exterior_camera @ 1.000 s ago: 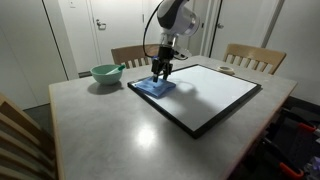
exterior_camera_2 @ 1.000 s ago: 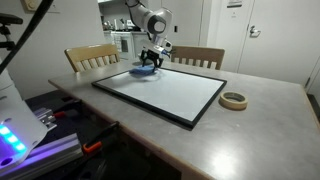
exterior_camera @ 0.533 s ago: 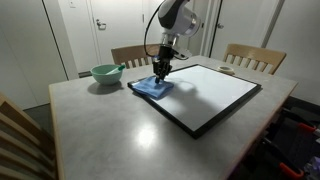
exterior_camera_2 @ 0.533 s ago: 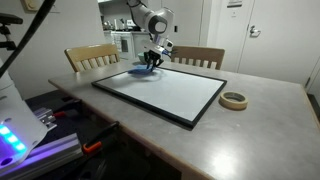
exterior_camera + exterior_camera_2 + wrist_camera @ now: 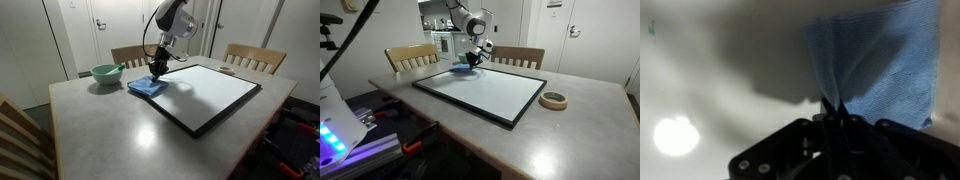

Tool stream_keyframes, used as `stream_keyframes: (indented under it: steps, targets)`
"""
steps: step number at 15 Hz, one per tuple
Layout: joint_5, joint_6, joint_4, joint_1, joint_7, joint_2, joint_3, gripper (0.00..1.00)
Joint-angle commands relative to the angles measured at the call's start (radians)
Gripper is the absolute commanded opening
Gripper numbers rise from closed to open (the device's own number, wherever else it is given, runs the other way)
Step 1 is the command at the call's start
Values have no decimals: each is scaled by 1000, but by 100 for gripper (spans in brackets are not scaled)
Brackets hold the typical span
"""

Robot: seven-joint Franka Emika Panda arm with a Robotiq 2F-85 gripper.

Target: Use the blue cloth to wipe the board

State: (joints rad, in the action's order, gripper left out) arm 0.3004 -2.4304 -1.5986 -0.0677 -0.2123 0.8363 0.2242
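The large flat white board with its thin black frame (image 5: 220, 92) looks barely begun. In an exterior view only its nine o'clock corner is covered, so nearly all the wiping is left. There the small folded blue fabric cloth (image 5: 147, 89) rests on the board, pinched by the closed Robotiq gripper (image 5: 157, 72). Only the wrist view shows the fabric gathered into that pinch (fanning toward one o'clock), and only the exterior views show the board's extent.

The blue cloth (image 5: 885, 60) partly beyond the wrist view's top edge
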Motion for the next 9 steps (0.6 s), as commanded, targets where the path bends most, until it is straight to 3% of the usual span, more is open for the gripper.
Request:
stream_keyframes:
  steps: [1, 9]
  targets:
    - [7, -20, 81, 57, 130, 57, -23, 1]
    - [-11, 71, 148, 104, 305, 81, -72, 1]
